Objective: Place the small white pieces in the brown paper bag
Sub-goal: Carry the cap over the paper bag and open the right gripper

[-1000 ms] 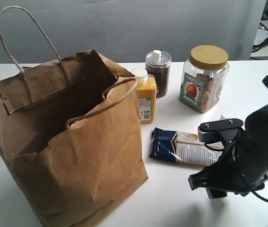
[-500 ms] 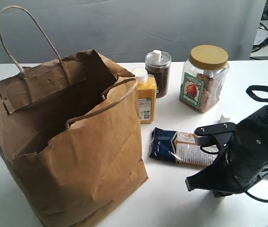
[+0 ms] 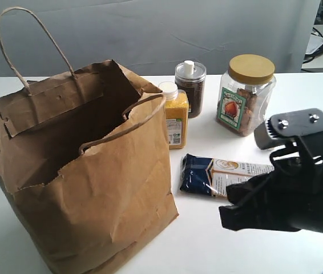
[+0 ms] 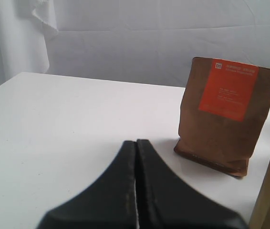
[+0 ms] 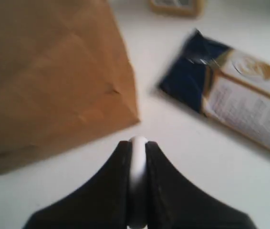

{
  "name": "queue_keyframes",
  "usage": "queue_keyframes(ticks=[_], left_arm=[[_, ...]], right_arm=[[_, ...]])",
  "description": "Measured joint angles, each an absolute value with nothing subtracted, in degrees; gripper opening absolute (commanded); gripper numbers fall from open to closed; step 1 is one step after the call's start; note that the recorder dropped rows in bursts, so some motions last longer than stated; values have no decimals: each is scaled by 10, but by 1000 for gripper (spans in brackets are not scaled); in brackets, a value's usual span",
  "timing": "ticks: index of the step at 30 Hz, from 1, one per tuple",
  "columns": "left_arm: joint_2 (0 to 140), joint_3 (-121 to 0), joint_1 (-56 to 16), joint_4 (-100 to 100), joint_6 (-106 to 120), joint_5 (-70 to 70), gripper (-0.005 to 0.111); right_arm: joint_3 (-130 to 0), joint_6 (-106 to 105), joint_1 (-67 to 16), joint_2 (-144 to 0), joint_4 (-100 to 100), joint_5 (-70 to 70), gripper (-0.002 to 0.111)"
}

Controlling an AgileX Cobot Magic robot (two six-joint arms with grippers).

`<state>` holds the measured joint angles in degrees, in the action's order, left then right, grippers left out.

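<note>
The large crumpled brown paper bag (image 3: 84,171) stands open on the left of the white table; its lower corner fills part of the right wrist view (image 5: 54,76). My right gripper (image 5: 137,145) is shut on one small white piece (image 5: 137,167), held edge-on between the black fingers (image 5: 159,186). In the exterior view that arm (image 3: 290,191) hovers at the lower right, lifted above the table, and hides the piece. The other white pieces are not visible. My left gripper (image 4: 136,143) is shut with nothing in it, over bare table, and does not show in the exterior view.
A blue and tan flat packet (image 3: 221,177) lies right of the bag. Behind it stand a yellow bottle (image 3: 176,117), a dark spice jar (image 3: 190,87) and a clear jar with a tan lid (image 3: 245,94). A small brown pouch (image 4: 225,114) stands ahead of the left gripper.
The right arm has risen off the table and come toward the camera, carrying the white piece. The white piece seen near the clear jar half a second ago is now behind the arm.
</note>
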<state>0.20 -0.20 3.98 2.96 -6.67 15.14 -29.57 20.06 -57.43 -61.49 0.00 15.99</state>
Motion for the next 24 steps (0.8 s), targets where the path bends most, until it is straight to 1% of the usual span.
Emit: queue_keyframes(ticks=[7,10,15,18,20,22,24], left_arm=[[2,-2,40,30,-67,151,0],[2,-2,40,30,-67,151,0],[2,-2,40,30,-67,151,0],[2,-2,40,30,-67,151,0],[2,-2,40,30,-67,151,0],[2,-2,40,30,-67,151,0],[2,-2,40,30,-67,151,0]], right_arm=[[-277,141,-670,-499,58,13,0],[-292,124,-687,-484,63,-29,0],[-357,97,-697,-493,68,-65,0],[-431,79,-698,-543,68,-74,0],[-492,64,-698,-614,68,-62,0],[-569,58,-698,-692,68,-5,0],[-697,57,-697,-803,56,132,0]])
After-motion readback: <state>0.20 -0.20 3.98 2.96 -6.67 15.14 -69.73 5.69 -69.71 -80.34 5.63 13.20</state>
